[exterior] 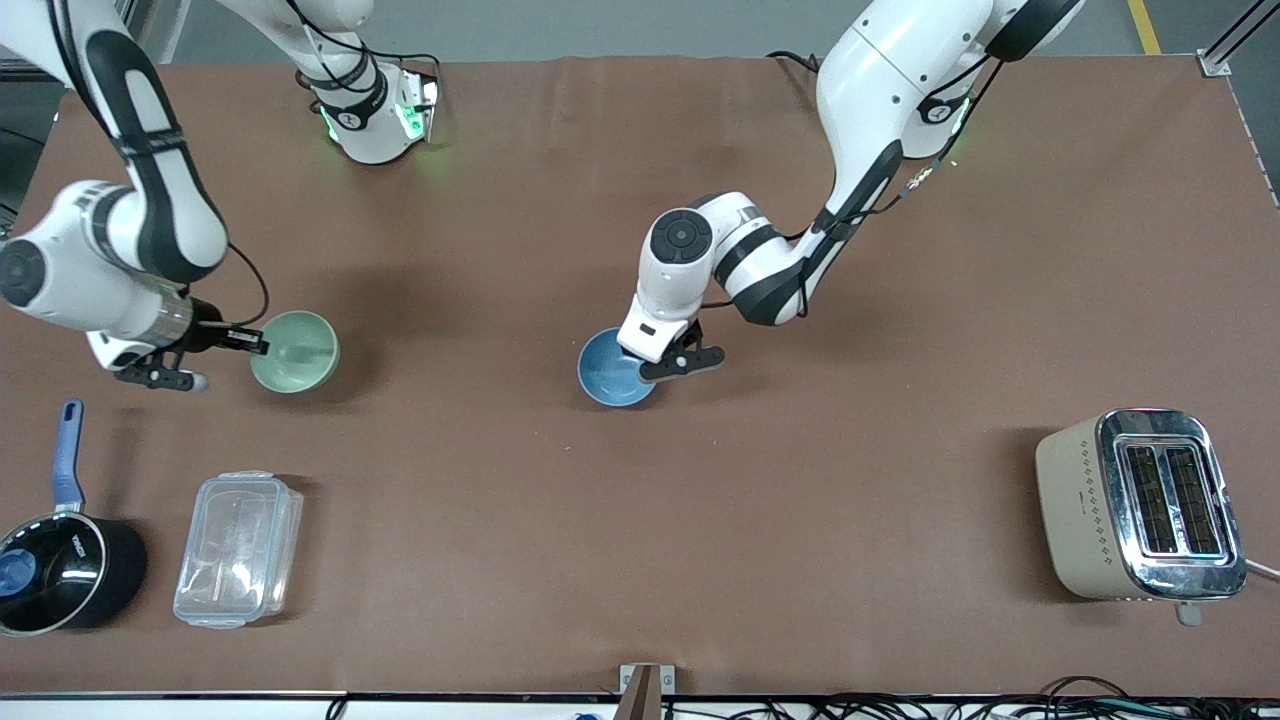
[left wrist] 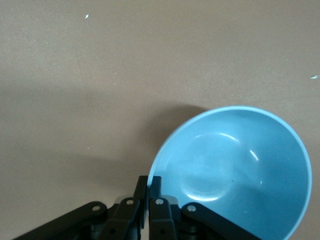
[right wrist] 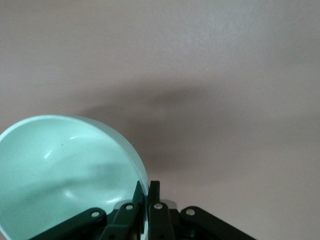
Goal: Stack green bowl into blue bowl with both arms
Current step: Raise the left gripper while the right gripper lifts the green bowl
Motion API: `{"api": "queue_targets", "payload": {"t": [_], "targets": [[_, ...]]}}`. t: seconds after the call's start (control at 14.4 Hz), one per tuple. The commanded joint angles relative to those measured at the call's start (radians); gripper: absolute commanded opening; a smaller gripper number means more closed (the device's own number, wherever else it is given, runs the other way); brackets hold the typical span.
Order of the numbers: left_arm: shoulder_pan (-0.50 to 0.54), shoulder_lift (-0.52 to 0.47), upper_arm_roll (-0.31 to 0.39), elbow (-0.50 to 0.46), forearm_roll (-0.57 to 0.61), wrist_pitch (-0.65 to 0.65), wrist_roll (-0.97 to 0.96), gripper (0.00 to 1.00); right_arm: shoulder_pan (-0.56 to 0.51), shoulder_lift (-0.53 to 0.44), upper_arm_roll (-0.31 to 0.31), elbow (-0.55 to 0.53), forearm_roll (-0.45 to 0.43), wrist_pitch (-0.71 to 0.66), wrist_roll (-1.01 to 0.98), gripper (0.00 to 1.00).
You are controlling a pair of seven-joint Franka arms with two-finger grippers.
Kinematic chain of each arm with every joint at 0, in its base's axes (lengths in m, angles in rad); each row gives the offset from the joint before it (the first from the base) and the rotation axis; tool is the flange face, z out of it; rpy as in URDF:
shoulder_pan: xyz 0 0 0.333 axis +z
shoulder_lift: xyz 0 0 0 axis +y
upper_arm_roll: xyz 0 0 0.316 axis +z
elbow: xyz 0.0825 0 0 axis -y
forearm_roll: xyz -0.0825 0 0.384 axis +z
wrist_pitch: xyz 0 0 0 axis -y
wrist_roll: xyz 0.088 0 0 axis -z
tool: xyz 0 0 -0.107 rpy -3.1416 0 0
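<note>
The green bowl [exterior: 295,351] is toward the right arm's end of the table. My right gripper [exterior: 256,342] is shut on its rim, one finger inside and one outside; the right wrist view shows the bowl [right wrist: 65,170] clamped between the fingers [right wrist: 154,192]. The blue bowl [exterior: 612,369] is near the table's middle. My left gripper [exterior: 640,362] is shut on its rim; the left wrist view shows the bowl [left wrist: 240,170] pinched between the fingers [left wrist: 141,189]. Both bowls look tilted. I cannot tell whether they touch the table.
A black saucepan [exterior: 55,570] with a blue handle and a clear plastic lidded box [exterior: 238,548] lie near the front camera at the right arm's end. A beige toaster [exterior: 1140,505] stands at the left arm's end.
</note>
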Motion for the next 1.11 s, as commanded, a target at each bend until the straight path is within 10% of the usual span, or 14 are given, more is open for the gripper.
{"api": "queue_targets", "payload": {"t": [0.0, 0.07, 0.14, 0.56, 1.04], "targets": [[-0.016, 0.019, 0.007, 0.036, 0.018, 0.0, -0.028, 0.26, 0.001, -0.027, -0.001, 0.16, -0.002, -0.201, -0.015, 0.02], [-0.016, 0.023, 0.007, 0.039, 0.02, 0.0, -0.027, 0.75, 0.003, -0.028, -0.001, 0.21, -0.003, -0.253, -0.015, 0.02], [-0.016, 0.018, 0.009, 0.045, 0.03, 0.0, -0.017, 0.99, 0.004, -0.035, 0.001, 0.256, -0.003, -0.301, -0.015, 0.02], [0.168, -0.112, 0.02, 0.164, 0.058, -0.202, 0.111, 1.0, 0.058, -0.053, 0.059, 0.371, -0.002, -0.395, 0.105, 0.02], [0.467, -0.287, 0.007, 0.2, 0.037, -0.348, 0.423, 1.0, 0.063, -0.044, 0.388, 0.371, 0.009, -0.282, 0.5, 0.03]]}}
